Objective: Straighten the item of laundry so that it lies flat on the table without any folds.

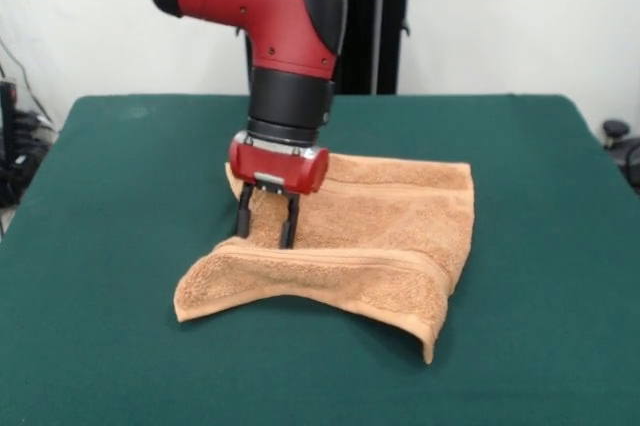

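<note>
The item of laundry (385,221), an orange-tan terry towel, lies rumpled at the middle of the dark green table (110,206). Its near edge is doubled over into a thick raised roll that runs from the left corner to the right corner, where a point hangs down. A woven band shows along that roll and along the far edge. My gripper (265,240) comes down at a slant onto the towel's left part, just behind the roll. Its two black fingers (244,214) stand apart, with towel showing in the gap between them. The fingertips meet the cloth at the roll's top edge.
The green top reaches well past the towel on every side. Behind the table's far edge stands a black stand (385,36) against a white wall. Cables (15,151) hang off the left side and a small black knob (616,130) sits off the right.
</note>
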